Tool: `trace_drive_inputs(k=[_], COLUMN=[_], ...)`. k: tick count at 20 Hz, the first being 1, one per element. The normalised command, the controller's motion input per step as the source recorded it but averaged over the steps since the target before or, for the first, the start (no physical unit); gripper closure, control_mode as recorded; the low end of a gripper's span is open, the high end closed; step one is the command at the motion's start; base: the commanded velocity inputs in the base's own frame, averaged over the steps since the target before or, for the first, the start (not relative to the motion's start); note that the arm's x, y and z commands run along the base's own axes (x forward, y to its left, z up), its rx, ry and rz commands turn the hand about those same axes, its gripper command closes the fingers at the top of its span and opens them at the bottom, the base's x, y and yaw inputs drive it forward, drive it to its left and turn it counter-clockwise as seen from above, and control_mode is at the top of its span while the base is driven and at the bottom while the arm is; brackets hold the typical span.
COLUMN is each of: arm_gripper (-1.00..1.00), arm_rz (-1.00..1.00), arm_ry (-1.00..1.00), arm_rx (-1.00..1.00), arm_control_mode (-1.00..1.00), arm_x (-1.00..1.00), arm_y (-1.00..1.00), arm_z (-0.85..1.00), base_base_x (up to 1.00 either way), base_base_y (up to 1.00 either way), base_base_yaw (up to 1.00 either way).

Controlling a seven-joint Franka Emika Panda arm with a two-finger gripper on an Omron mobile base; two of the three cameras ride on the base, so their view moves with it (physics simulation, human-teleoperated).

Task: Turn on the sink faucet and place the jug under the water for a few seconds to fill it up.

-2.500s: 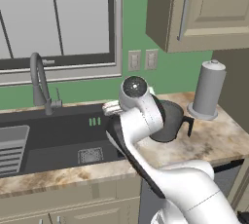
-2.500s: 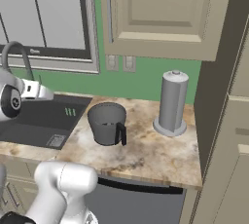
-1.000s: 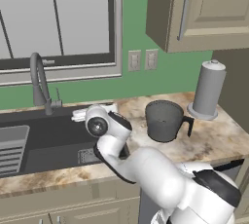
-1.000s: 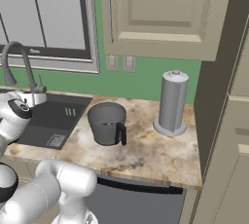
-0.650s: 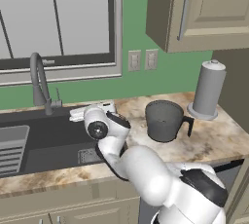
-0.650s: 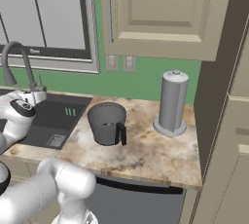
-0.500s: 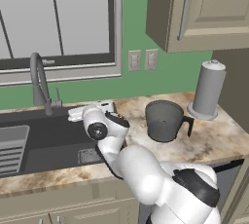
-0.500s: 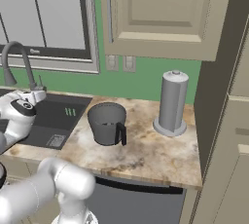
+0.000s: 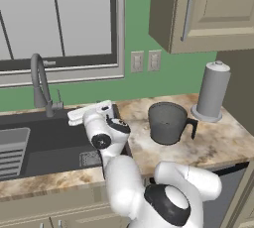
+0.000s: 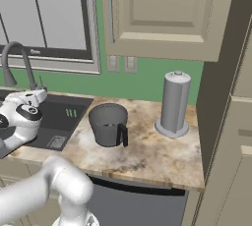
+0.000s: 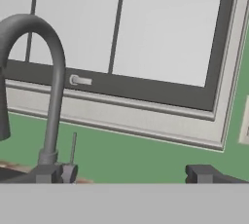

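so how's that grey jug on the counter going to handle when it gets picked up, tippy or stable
The jug looks wide and squat with an open top, so it should stand steady and probably not tip when nudged. It appears rigid. Its single side handle sits off to one side, so a lift by that could tilt it. It looks empty now, so likely light.

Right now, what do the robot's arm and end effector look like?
The arm is glossy white with rounded, bulbous links and dark grey joint caps. The end effector has a white body and two small, dark, blocky finger tips. No cables are visible, but there are small markings on the joint caps.
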Motion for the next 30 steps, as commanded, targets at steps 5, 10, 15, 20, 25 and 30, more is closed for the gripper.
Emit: trace_drive_inputs(k=[5,10,15,20,25,30], arm_gripper=[-1.0,-1.0,-1.0,-1.0,-1.0,-1.0], arm_rz=[0.03,0.0,0.0,0.0,0.0,0.0], arm_ry=[-0.06,0.0,0.0,0.0,0.02,0.05], arm_rx=[0.02,0.03,0.04,0.04,0.01,0.0], arm_control_mode=[-1.0,-1.0,-1.0,-1.0,-1.0,-1.0], arm_x=[0.31,0.29,0.3,0.28,0.23,0.2], arm_y=[0.11,0.17,0.2,0.21,0.19,0.17], arm_z=[0.0,0.0,0.0,0.0,-0.01,-0.11], base_base_x=[0.0,0.0,0.0,0.0,0.0,0.0], base_base_y=[0.0,0.0,0.0,0.0,0.0,0.0], base_base_yaw=[0.0,0.0,0.0,0.0,0.0,0.0])
